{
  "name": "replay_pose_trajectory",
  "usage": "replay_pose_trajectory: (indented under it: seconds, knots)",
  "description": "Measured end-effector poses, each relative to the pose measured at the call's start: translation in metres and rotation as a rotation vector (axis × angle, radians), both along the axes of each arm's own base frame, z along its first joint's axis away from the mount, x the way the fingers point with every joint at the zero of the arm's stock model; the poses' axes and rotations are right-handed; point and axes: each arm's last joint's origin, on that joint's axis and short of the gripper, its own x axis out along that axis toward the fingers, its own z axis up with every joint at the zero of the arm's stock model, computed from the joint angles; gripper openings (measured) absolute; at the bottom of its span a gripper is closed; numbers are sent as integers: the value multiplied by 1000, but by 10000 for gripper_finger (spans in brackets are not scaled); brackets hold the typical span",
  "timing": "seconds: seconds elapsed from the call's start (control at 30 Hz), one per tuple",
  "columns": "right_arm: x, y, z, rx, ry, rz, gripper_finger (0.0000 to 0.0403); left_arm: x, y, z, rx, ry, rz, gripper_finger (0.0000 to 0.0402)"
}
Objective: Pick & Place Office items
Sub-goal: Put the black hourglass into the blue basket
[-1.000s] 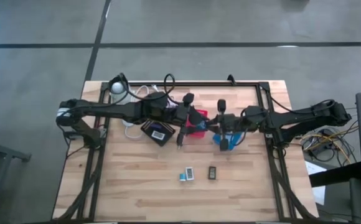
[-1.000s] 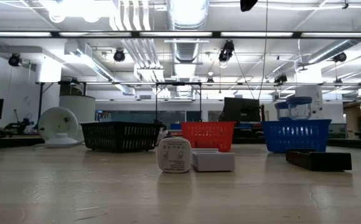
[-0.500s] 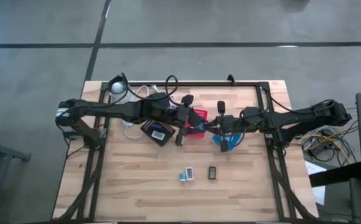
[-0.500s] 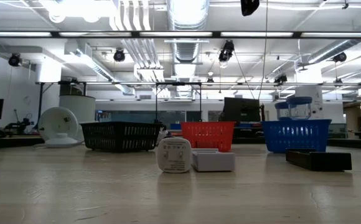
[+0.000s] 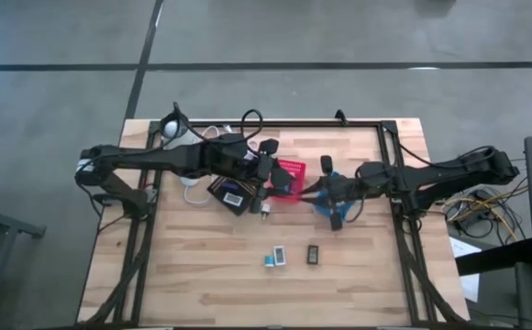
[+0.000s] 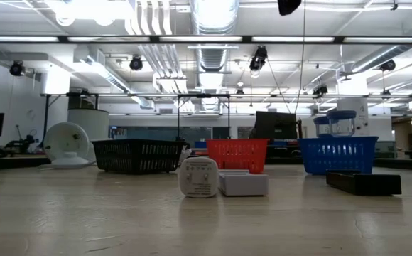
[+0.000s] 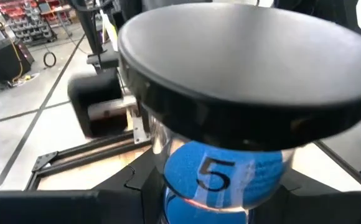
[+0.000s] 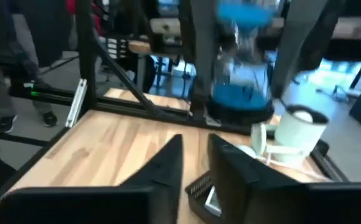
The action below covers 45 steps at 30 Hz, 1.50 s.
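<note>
**Q:** Office items: largest entry, and who has it?

**A:** Sand timer (image 7: 230,81), black end cap, blue sand, glass marked "5". The left gripper (image 5: 264,194) has its jaws clamped on the glass, above the red bin (image 5: 291,176). The long axis runs out from the jaws, cap end farthest from them.

**Q:** Next?

**A:** Blue-capped timer (image 8: 243,68), upright at the blue bin (image 6: 337,160); in it or behind it, cannot tell. The right gripper (image 5: 336,218) hangs there, jaws slightly parted, gripping nothing.

**Q:** Loose stock?

**A:** Near the front edge, all but the round piece lying flat:
- black block (image 6: 363,183), apart from the others
- white block (image 6: 243,183)
- white round piece (image 6: 199,176), touching the white block
</note>
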Motion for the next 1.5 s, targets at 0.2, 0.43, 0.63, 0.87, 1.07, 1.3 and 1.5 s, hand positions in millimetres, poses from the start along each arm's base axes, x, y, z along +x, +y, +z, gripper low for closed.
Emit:
replay_pose_trajectory:
  seconds: [0.2, 0.43, 0.63, 0.87, 1.07, 1.3, 1.5]
  knots:
    - [-18, 4, 20, -21, -104, -16, 182, -5, 0, 2, 0, 17, 0, 171]
    - [-22, 2, 32, -41, -208, -78, 297, 1, 0, -4, 9, 27, -2, 171]
    - [-14, 3, 32, -55, -248, -83, 365, 4, 0, -6, 22, 5, -5, 171]
    - [0, 2, 43, -51, -248, -97, 380, 12, 1, -13, 20, -5, -5, 171]
    - [22, 4, 45, -67, -151, -97, 380, 17, 1, -14, 14, -33, -4, 171]
    - [44, 4, 53, -82, -140, -132, 380, 19, 1, -16, 10, -33, -4, 171]
    - [53, 5, 59, -90, -127, -133, 376, 21, 0, -19, 6, -23, -5, 171]
